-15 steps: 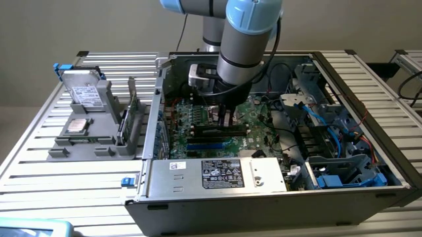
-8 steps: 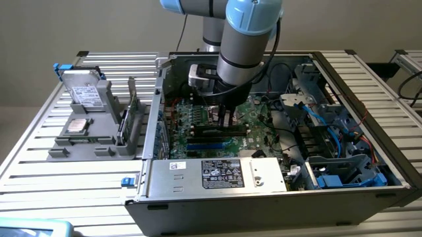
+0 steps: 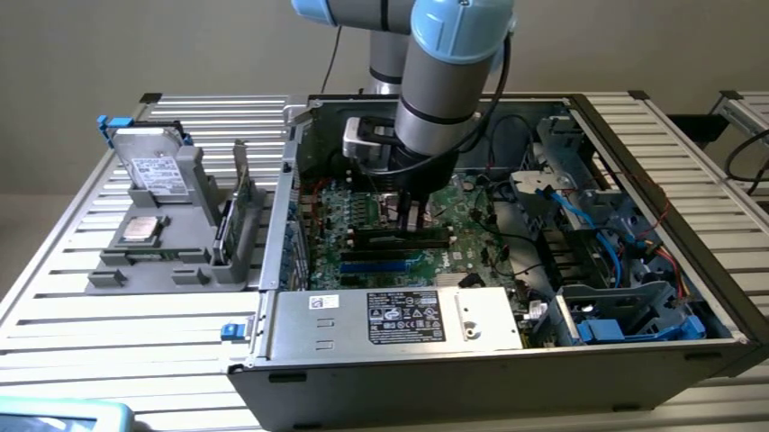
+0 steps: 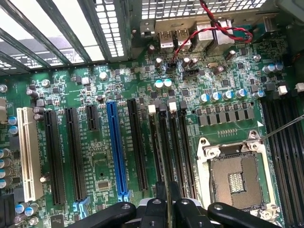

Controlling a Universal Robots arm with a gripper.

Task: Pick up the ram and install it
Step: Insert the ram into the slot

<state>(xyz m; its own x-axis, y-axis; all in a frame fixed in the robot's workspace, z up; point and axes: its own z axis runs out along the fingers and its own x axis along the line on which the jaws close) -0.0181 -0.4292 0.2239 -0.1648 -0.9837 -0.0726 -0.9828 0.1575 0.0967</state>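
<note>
My gripper [image 3: 415,219] reaches down into the open computer case [image 3: 505,360], just above the motherboard [image 3: 469,211]. In the wrist view its two black fingers [image 4: 160,197] stand almost together over the row of black memory slots [image 4: 176,142]. The ram [image 4: 168,188] shows only as a thin dark edge pinched between them, lined up with the slots' length. In the exterior view the ram shows as a long dark strip below the fingers. The empty processor socket [image 4: 236,178] lies right beside the slots.
A blue expansion slot [image 4: 115,142] and a white one [image 4: 26,152] lie further along the board. Red and black wires [image 4: 213,28] hang near the rear ports. On the exterior view's left a grey holder [image 3: 168,261] carries a hard drive [image 3: 157,166], a silver processor [image 3: 142,229] and a green card [image 3: 244,202].
</note>
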